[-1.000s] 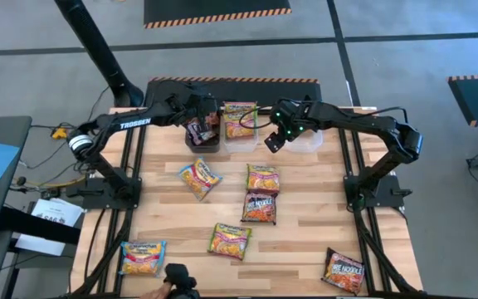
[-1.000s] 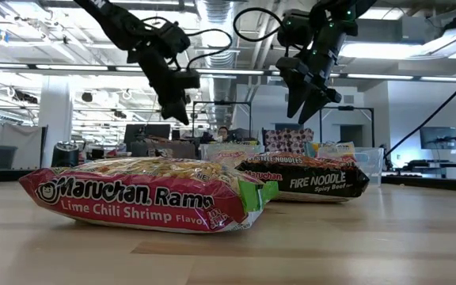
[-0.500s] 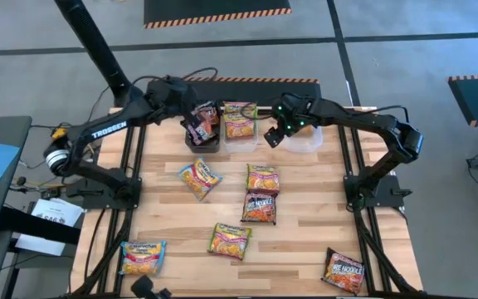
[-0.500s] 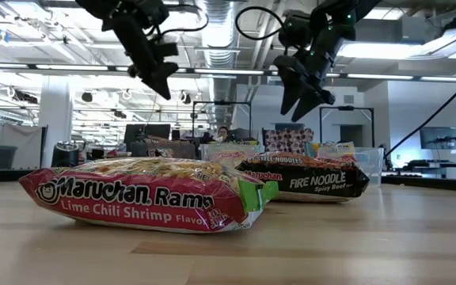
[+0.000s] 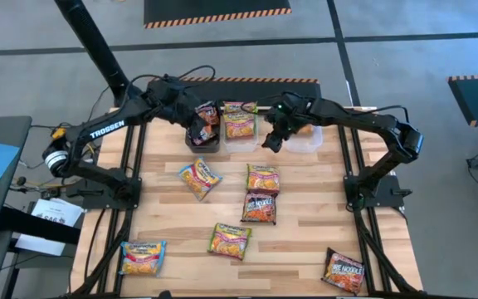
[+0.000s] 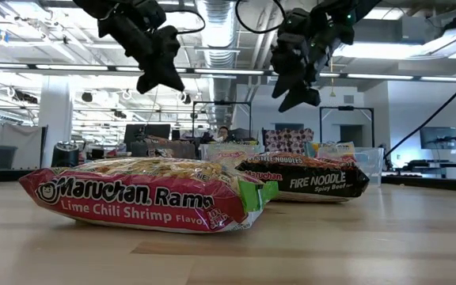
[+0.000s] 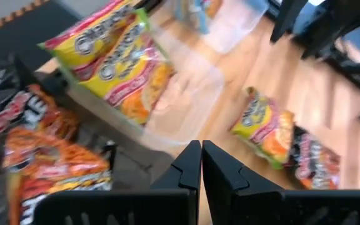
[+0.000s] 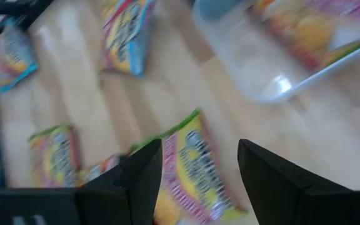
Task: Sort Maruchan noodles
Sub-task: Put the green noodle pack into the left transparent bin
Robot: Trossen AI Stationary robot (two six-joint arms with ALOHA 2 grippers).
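Right gripper [image 5: 270, 141] shifted left, spread wide, left gripper [image 5: 191, 124] closed, glossy noodle packets [image 5: 263, 178] scattered.

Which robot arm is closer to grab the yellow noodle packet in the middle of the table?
Probably the right. Its open gripper hangs just beyond that yellow noodle packet; the left gripper, shut and empty, is over the black tub.

Left end effector [image 7: 200, 164] closed, right [image 8: 199, 164] agape

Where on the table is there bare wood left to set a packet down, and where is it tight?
Bare wood lies along the right edge between the clear tub and the dark packet at the near right corner, and on the left between the blue-edged packet and the near-left packet. The far edge is crowded: tubs, left gripper, right gripper.
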